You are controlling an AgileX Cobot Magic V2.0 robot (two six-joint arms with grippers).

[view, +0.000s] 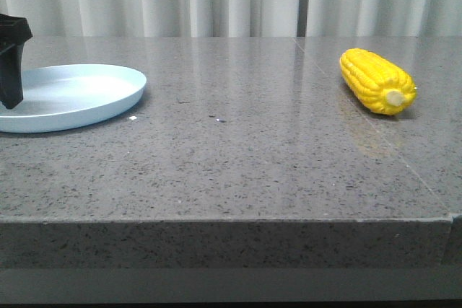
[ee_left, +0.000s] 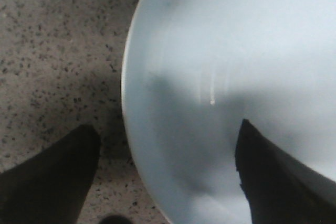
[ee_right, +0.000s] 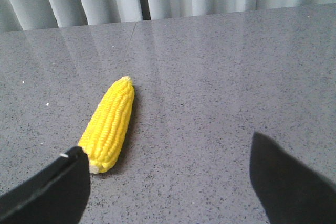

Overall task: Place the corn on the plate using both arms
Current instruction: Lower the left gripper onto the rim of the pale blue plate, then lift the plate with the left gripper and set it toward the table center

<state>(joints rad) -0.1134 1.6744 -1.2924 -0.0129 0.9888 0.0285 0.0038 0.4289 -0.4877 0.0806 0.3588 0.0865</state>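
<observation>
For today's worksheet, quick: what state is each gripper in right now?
Left gripper: open, straddling the plate rim, holding nothing.
Right gripper: open, empty, near the corn.

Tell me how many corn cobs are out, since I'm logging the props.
1. The corn lies on the grey table at back right, far from the plate at left. No other cob shows in any view.
</observation>
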